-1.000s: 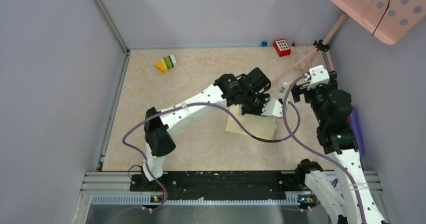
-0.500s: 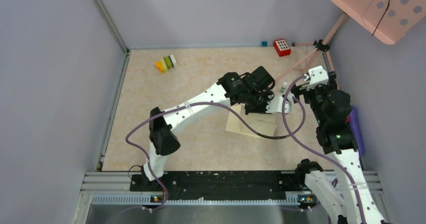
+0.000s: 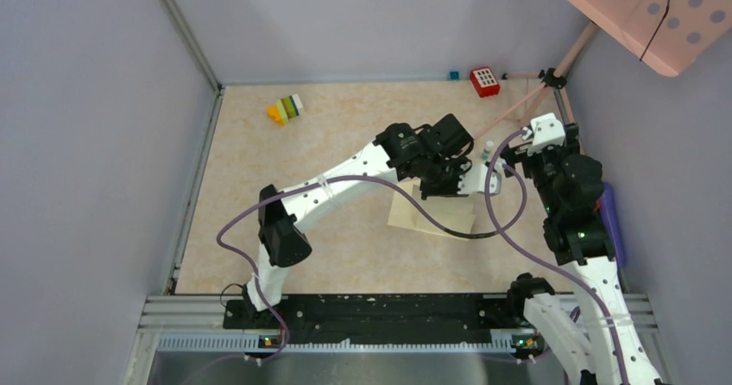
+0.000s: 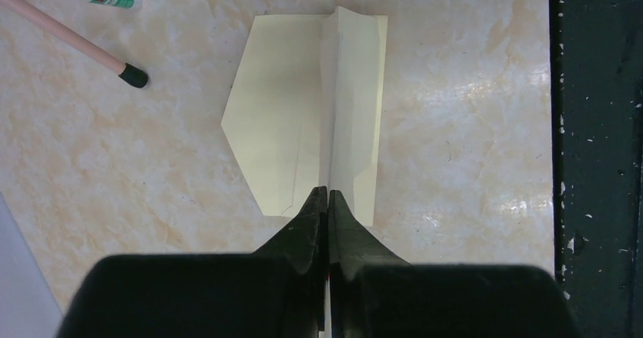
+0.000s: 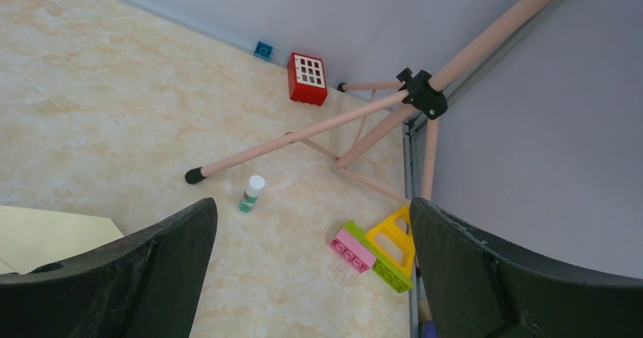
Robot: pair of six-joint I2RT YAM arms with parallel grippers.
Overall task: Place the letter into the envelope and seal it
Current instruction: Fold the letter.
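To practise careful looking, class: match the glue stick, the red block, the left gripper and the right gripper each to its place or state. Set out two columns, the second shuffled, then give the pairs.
1. glue stick
2. red block
3. left gripper
4. right gripper

A. fingers spread wide open
B. lying beside the black foot of the tripod leg
C. fingers shut, in the air over the envelope
D. close to the back wall

Pairs: 1-B, 2-D, 3-C, 4-A.
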